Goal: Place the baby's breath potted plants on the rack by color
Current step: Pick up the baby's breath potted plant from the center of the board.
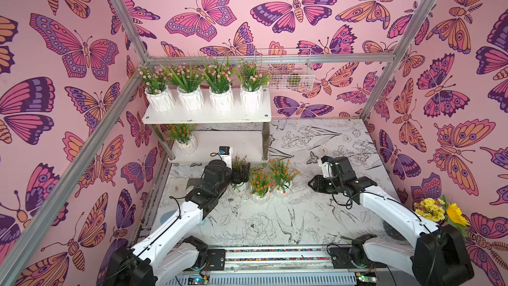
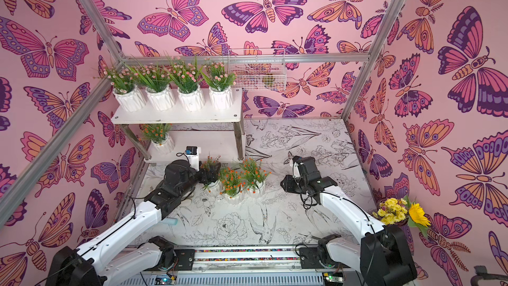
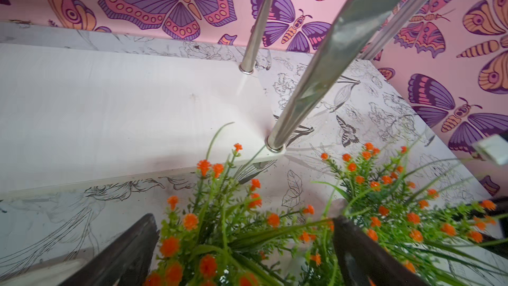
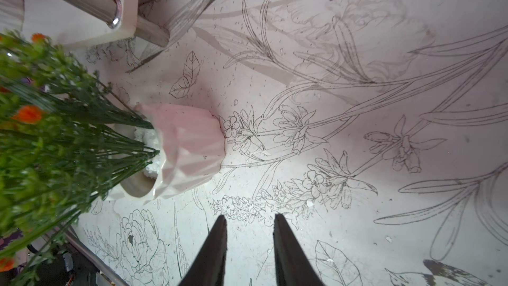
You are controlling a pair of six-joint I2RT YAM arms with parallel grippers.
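Left pincer point(image 1: 241, 175): jaws wide apart. Its fingers point(image 3: 123, 248) straddle the spray of the first orange baby's breath pot point(image 1: 238, 188), which stands on the table point(image 1: 275, 215). Stems sit loose between the fingers and the jaws are not closed on them.

Two more orange pots stand just past that pincer, on the side toward the right pincer point(image 4: 249, 217): the middle orange pot point(image 1: 259, 182), then the end orange pot point(image 1: 281, 173). The three are clustered with foliage overlapping.

The rack point(image 1: 209, 116) is straight ahead of the left pincer. Its lower board point(image 3: 110, 105) is bare in front of the fingertips. The shelved orange pot point(image 1: 181, 136) sits at that board's far end, away from the right pincer. The top board holds a row of four pink-bloom pots point(image 1: 218, 77).

Right pincer: fingers narrowly parted, nothing between them, over bare table. The end orange pot is near it but clear of the tips.

The wire basket point(image 1: 286, 70) hangs on the back wall, well beyond both pincers. The sunflower bunch point(image 1: 442, 210) is behind the right arm.
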